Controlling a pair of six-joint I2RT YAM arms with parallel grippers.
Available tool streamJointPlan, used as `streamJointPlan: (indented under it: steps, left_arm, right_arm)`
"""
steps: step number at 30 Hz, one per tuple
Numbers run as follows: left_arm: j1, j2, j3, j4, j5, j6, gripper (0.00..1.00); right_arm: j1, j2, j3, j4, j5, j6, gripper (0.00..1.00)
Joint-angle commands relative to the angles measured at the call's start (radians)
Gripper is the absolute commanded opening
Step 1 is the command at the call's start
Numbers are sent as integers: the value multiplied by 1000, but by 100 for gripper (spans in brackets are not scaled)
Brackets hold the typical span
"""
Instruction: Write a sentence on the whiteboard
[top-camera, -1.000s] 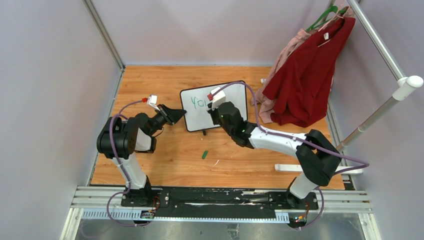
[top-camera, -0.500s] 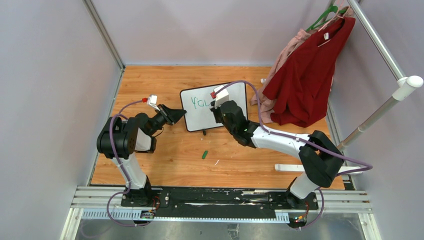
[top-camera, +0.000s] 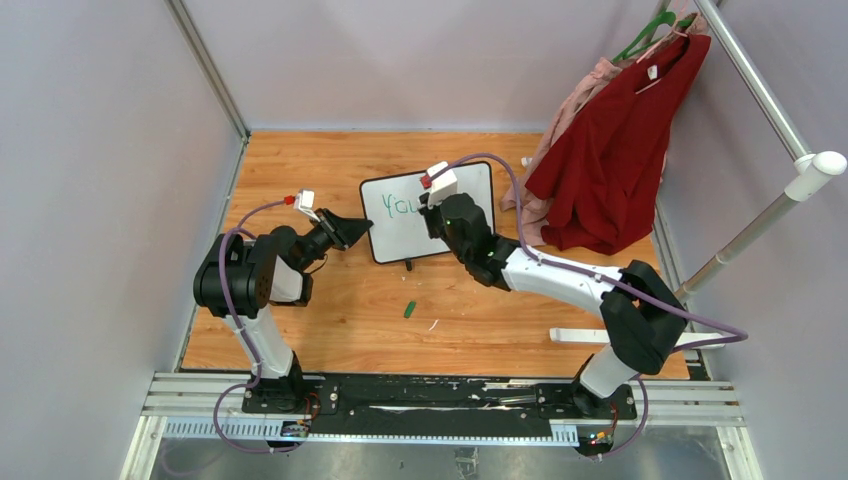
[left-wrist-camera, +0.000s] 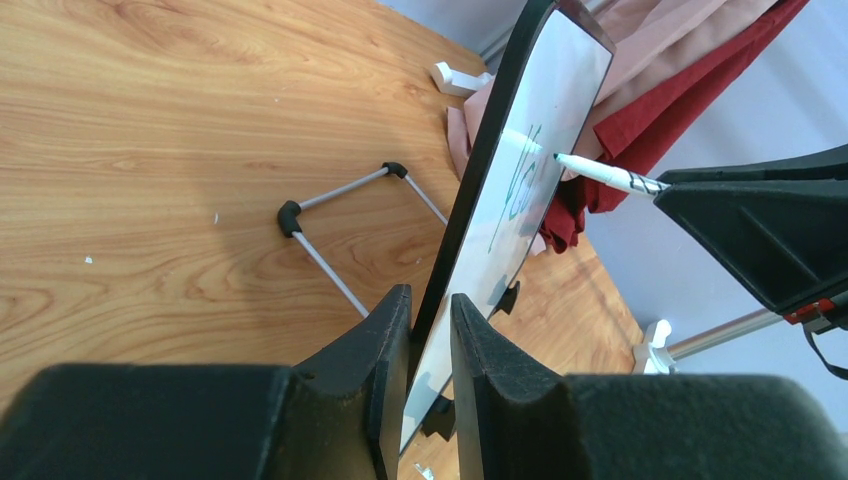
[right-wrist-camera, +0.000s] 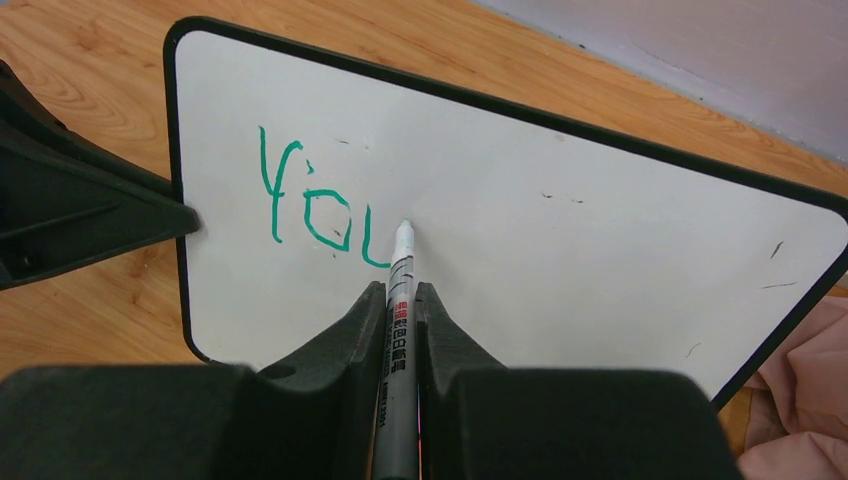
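Left hand (left-wrist-camera: 430, 305) clamps whiteboard (right-wrist-camera: 600, 230), seemingly standing on long edge; right hand (right-wrist-camera: 400, 292) grips marker (right-wrist-camera: 402, 258).

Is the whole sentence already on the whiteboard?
No, of the sentence only a green "You" stands on the whiteboard, the marker tip at its last letter.

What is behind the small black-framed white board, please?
Behind the whiteboard, a grey wire prop with black corner pieces rests on the wooden table; pink and red garments hang beyond. Where the prop meets the board is hidden by its frame and the left gripper.
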Motion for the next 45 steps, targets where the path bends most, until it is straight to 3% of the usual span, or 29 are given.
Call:
streamJointPlan:
  steps: [1,29,45]
  left_arm:
    - [-4,2,11,55,12,6,26]
    - [-4,0,13,55,8,2,25]
    - [-4,1,13,55,5,1,26]
  right_arm:
    - [-12,12,54,-6,16,-20,0]
    - [-25,10,-7,-41,21,6,0]
    - [-25,-125,-44,-38,31,35,0]
